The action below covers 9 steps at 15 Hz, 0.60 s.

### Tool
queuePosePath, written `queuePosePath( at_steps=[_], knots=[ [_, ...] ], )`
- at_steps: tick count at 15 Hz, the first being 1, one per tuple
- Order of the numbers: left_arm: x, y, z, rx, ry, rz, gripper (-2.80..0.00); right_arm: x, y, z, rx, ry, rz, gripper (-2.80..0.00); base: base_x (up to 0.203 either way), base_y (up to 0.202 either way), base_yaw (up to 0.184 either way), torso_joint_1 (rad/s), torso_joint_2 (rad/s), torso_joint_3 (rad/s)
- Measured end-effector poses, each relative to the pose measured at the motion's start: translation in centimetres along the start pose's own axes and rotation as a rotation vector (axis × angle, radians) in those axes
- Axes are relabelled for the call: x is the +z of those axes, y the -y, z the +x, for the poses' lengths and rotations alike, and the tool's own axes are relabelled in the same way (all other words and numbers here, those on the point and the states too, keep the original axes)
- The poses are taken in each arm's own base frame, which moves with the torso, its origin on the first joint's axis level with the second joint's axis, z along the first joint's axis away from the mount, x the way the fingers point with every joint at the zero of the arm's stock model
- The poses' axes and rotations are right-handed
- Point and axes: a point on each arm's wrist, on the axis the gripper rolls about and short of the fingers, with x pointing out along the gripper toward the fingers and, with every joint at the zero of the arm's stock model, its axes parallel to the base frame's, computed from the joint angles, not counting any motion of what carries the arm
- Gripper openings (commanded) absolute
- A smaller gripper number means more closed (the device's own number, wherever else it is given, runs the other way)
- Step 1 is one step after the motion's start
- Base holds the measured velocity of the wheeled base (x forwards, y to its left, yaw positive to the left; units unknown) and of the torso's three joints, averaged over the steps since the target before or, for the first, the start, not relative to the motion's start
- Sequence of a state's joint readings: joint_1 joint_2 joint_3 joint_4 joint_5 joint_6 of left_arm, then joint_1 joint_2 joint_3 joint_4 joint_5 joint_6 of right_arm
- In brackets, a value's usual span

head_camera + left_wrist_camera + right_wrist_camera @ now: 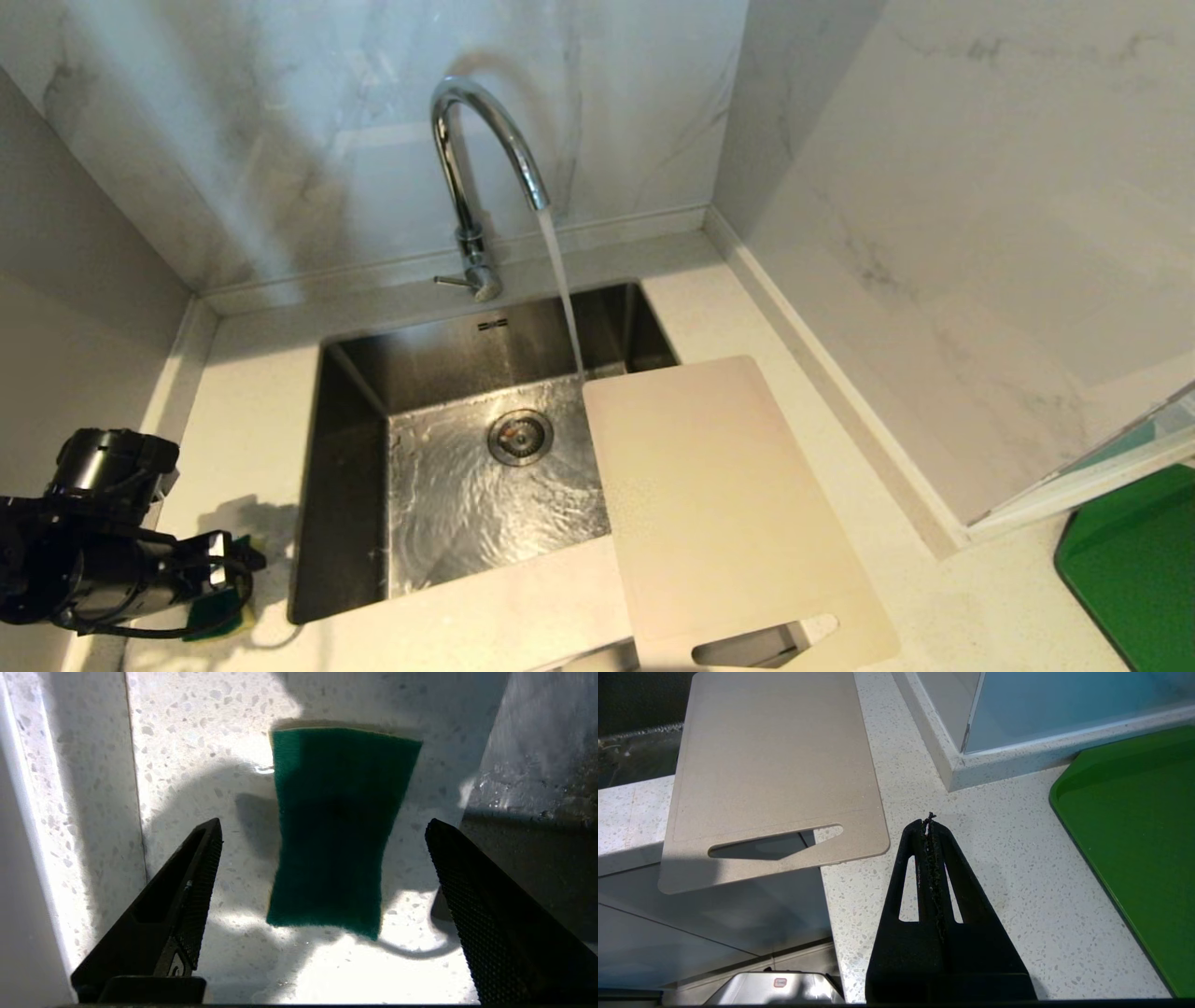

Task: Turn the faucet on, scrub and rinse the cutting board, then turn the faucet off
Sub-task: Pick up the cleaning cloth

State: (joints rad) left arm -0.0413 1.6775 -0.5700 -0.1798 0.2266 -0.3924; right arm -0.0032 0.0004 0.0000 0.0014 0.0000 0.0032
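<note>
The sink (pixel 345 485) takes up the middle of the counter (pixel 252 392), steel and wet, with water rippling across its floor around the drain (pixel 520 437). The faucet (pixel 476 159) stands behind it, and a stream falls from the arched spout to the basin floor just beside the far left corner of the cutting board (pixel 719 504); its thin lever points out to the side at the base. The board is a large off-white rectangle with rounded corners. It lies flat across the sink's right edge and the counter, its slot handle jutting past the counter's front edge, and its surface looks dull and clean. A green mat (pixel 1134 569) lies well apart on the right.

The water is on, so the scrubbing step seems to be in hand. The left gripper (pixel 322 833) hangs over the counter left of the sink, jaws spread wide on either side of a green sponge (pixel 334 830) that lies flat beneath them, not pinched. The next move probably calls for lowering onto the sponge, closing on its narrow waist, and carrying it across to the board. The right gripper (pixel 930 820) hovers over the counter beside the board's handle end, jaws pressed together on nothing.
</note>
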Motion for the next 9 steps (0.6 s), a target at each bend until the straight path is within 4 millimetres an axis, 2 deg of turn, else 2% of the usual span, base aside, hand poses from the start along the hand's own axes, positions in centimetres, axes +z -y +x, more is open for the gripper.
queuePosePath(
  at_steps=[8, 9],
  knots=[
    [0.05, 0.15, 0.91, -0.021, -0.007, -0.01, 0.0, 0.0, 0.0, 0.0, 0.0, 0.0, 0.0, -2.8, 0.0, 0.0, 0.0, 0.0, 0.0, 0.0],
    [0.05, 0.06, 1.0, -0.018, -0.01, -0.012, -2.8, 0.0, 0.0, 0.0, 0.0, 0.0, 0.0, -2.8, 0.0, 0.0, 0.0, 0.0, 0.0, 0.0]
  ],
)
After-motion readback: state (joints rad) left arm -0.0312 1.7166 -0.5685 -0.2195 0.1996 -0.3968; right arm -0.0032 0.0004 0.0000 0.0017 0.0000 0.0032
